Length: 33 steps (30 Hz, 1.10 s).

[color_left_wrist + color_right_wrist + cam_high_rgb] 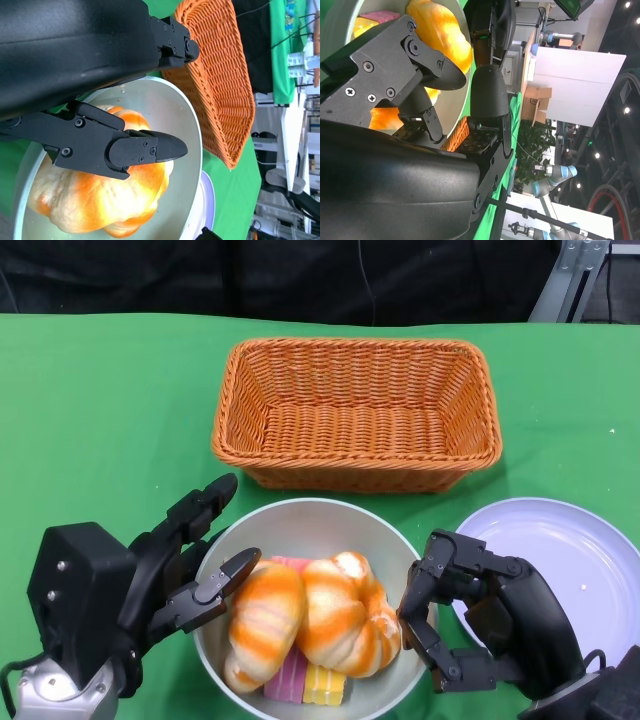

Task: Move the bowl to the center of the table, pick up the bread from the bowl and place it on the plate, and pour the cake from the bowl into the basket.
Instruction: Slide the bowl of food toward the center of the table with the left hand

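Two empty hands, left hand [150, 585] spread and right hand [480, 625] shut, flank the bowl [310, 523] near the table's front edge, its soft, light, crushable bread [310, 620] best taken gently by its sides.

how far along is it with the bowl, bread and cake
Done: the bowl sits mid-table before the basket. In hand: both hands flank it, left hand with fingers over the bread, nothing lifted. Left: bread to the bare plate, cake into the basket.

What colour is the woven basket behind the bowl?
Orange; the rectangular woven wicker basket shows best in the head view.
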Each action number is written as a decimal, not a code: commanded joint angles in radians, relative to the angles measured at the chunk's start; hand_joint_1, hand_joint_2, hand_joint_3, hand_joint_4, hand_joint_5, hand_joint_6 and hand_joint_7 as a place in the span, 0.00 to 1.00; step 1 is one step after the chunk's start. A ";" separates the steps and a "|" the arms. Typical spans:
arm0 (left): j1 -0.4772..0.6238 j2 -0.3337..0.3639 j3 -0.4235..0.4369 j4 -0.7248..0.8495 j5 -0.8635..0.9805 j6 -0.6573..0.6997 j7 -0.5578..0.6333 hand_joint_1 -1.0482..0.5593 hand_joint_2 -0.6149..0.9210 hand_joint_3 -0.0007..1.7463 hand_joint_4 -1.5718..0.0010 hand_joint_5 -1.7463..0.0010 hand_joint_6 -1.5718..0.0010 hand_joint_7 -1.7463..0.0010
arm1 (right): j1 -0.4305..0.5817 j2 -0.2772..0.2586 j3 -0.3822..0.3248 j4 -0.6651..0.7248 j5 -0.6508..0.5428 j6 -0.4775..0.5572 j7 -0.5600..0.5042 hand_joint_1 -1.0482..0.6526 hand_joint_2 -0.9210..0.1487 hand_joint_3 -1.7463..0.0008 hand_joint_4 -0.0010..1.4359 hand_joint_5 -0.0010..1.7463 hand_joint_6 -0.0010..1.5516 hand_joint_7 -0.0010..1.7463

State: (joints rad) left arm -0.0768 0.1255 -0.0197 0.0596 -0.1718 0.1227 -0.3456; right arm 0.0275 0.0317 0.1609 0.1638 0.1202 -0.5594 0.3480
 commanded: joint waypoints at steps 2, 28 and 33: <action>0.015 -0.019 0.024 0.014 0.006 -0.095 0.026 0.37 1.00 0.18 0.85 0.97 0.89 0.97 | -0.004 -0.005 -0.005 -0.007 -0.004 -0.012 -0.007 0.57 0.46 0.32 0.53 0.97 0.45 0.82; -0.160 -0.054 0.210 0.417 0.019 -0.995 0.156 0.63 0.95 0.33 0.46 0.27 0.46 0.31 | 0.001 -0.007 -0.014 -0.014 0.009 -0.005 -0.011 0.58 0.45 0.32 0.54 0.94 0.45 0.81; -0.174 -0.044 0.211 0.459 0.050 -1.031 0.175 0.64 0.92 0.39 0.47 0.20 0.50 0.23 | 0.004 -0.012 -0.019 -0.034 0.021 0.012 -0.009 0.57 0.45 0.32 0.53 0.94 0.44 0.81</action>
State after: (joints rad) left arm -0.2386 0.0626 0.1800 0.5042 -0.1277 -0.8873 -0.1854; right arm 0.0278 0.0274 0.1539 0.1549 0.1266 -0.5545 0.3404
